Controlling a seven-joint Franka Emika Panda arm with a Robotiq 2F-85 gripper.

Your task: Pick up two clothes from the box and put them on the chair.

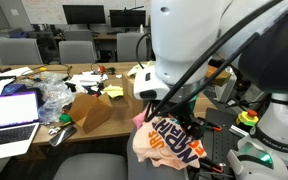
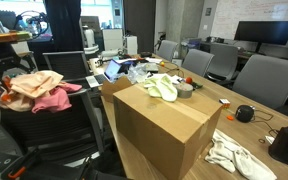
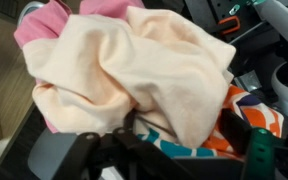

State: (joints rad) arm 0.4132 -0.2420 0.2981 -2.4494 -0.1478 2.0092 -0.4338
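My gripper [image 3: 184, 142] hangs just over a pile of clothes on the black chair [image 2: 54, 125]. Its dark fingers look spread apart, with cloth lying between them. In the wrist view the pile shows a peach cloth [image 3: 134, 70], a pink cloth [image 3: 44, 25] under it, and an orange, white and teal printed cloth [image 3: 256, 120]. The peach cloth [image 2: 29, 82] and pink cloth [image 2: 54, 100] also show in an exterior view. The gripper [image 1: 151, 110] sits above the printed cloth [image 1: 169, 142]. The cardboard box [image 2: 169, 125] stands on the table, with a pale yellow cloth [image 2: 164, 88] on its top.
A white cloth [image 2: 234, 155] lies on the table beside the box. An open laptop [image 1: 9, 115], plastic bags and clutter cover the desk. The box also shows in an exterior view [image 1: 89, 110]. Office chairs [image 2: 269, 80] and monitors stand behind.
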